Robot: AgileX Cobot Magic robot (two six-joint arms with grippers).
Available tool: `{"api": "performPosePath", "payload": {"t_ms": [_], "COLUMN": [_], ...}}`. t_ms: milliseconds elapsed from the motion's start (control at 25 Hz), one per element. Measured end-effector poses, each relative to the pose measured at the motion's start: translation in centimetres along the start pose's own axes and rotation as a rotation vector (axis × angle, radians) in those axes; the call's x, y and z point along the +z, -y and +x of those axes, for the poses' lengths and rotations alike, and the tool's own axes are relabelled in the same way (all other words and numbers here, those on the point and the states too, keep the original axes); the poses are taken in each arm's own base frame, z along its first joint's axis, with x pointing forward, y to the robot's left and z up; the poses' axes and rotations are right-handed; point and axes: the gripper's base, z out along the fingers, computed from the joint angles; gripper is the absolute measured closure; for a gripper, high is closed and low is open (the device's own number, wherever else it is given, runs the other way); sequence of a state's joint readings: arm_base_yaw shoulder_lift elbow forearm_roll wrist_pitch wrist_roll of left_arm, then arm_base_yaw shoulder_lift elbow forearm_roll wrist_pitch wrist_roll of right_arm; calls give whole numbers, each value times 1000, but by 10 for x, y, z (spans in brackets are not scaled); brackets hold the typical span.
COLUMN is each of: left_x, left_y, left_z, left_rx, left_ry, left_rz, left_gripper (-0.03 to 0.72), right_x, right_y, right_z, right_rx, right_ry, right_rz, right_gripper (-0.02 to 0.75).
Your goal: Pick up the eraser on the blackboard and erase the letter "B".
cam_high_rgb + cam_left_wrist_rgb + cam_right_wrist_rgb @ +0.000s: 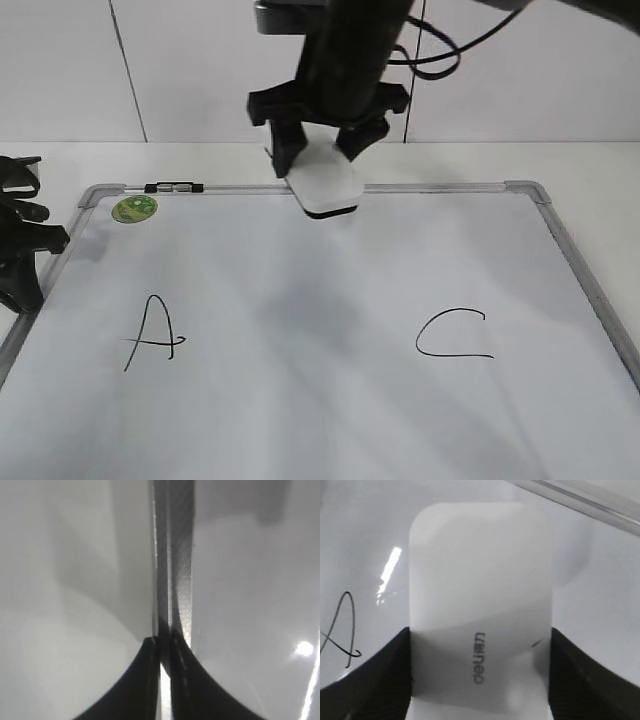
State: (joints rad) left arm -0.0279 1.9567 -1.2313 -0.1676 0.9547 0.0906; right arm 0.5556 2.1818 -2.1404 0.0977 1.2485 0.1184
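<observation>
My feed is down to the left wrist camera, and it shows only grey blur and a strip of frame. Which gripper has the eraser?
Observer: The right gripper is shut on the eraser, near the top edge of the blackboard.
Operator: Where does the left gripper sit?
Observer: The left gripper is shut, empty, over the board's left frame edge.
Operator: Is the letter "B" there?
Observer: No "B" shows. Only the A and the C do, with blank board between them.
</observation>
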Motion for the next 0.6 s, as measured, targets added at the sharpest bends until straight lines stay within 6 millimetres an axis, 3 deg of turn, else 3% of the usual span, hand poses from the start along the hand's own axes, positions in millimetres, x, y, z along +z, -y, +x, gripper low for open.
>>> {"api": "performPosePath", "payload": {"t_ms": [240, 440, 600], "left_x": [0, 0, 0], "left_y": [0, 0, 0], "left_z": [0, 0, 0], "left_rx": [0, 0, 0], "left_ry": [-2, -2, -2], "left_rz": [0, 0, 0], "left_gripper": [664, 664, 664], "right_x": [-23, -41, -43], "right_y": [52, 90, 111], "right_z": [26, 66, 102], "right_rx": [116, 225, 297], "right_ry": [-55, -109, -108], "right_rz": [42, 78, 119], "right_gripper": [201, 201, 201]}}
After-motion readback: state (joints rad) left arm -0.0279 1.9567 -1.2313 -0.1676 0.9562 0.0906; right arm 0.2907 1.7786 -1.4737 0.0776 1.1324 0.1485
